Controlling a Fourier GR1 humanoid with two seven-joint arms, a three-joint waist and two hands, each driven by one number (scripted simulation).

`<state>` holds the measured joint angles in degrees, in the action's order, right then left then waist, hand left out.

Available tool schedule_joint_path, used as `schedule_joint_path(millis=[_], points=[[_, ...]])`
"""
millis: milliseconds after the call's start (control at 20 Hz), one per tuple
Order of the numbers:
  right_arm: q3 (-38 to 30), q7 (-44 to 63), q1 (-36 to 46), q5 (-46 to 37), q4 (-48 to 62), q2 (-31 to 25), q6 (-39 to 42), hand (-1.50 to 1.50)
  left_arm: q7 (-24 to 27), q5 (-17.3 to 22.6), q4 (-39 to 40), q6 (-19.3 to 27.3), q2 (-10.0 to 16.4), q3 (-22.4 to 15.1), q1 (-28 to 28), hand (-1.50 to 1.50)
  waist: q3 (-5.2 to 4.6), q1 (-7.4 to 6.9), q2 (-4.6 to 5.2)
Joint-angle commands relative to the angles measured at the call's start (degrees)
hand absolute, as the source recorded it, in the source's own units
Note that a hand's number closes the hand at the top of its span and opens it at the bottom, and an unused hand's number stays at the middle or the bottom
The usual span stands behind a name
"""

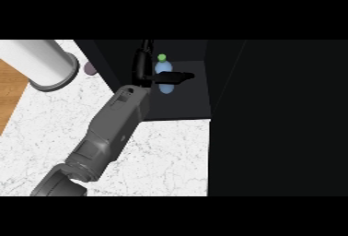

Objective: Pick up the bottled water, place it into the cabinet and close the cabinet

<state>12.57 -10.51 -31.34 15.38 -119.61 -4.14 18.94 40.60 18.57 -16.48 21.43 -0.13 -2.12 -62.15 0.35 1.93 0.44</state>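
- A grey cylinder (pixel 41 64) lay at the far left of the table (pixel 170 156), with a small purplish object (pixel 90 68) just beside it; neither had a part in the task
- The left forearm (pixel 112 133) ran from the lower left edge diagonally up into the cabinet opening
- The left hand (pixel 141 67) was inside the cabinet (pixel 183 103), with one black digit extended across the middle of the bottled water (pixel 163 68); the hand was open, not clamped on the bottle
- The bottled water was a pale blue, translucent body with a green cap (pixel 162 57), upright or nearly so, in the left part of the cabinet's dark interior
- Whether the bottle's base was touching the cabinet floor could not be determined
- Progress, as judged: pick-up complete; transfer into the cabinet complete or nearly complete
- Remaining steps, as judged: withdraw the hand, close the cabinet
- The cabinet was open; a large dark panel (pixel 279 115) filled the right side of the view, and it could not be told whether this was the door
- The right hand was not visible
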Motion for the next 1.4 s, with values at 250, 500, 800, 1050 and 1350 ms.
schedule_joint_path(millis=[250,500,800,1050,1350], points=[[0.27,1.62,-1.70,-0.47,-2.60,0.67,-2.43,-1.50,1.32,2.77,-10.61,-6.47,1.99,-2.23,12.01,-1.50,-0.36,-3.67,-1.22],[1.51,0.32,-2.91,-2.39,-1.93,1.68,-3.30,-1.50,-4.85,4.50,-21.59,-6.76,0.54,-6.62,17.20,-1.50,-0.31,-4.59,-1.73],[1.78,1.34,-5.91,-1.47,-5.76,0.52,-3.06,-1.50,-11.14,6.63,-37.77,-3.48,0.13,-11.83,25.18,-1.50,-0.31,-4.56,-1.78],[2.78,2.70,-4.06,-2.55,-5.03,1.18,-4.18,-1.50,-14.96,6.66,-54.74,-4.08,4.34,-16.00,37.49,-1.50,-0.33,-5.26,-1.58],[4.58,2.19,-5.02,-3.54,-6.46,0.75,-3.62,-1.50,-22.79,2.48,-79.46,3.68,4.25,-27.00,53.24,-1.50,-0.31,-3.75,-1.23]])
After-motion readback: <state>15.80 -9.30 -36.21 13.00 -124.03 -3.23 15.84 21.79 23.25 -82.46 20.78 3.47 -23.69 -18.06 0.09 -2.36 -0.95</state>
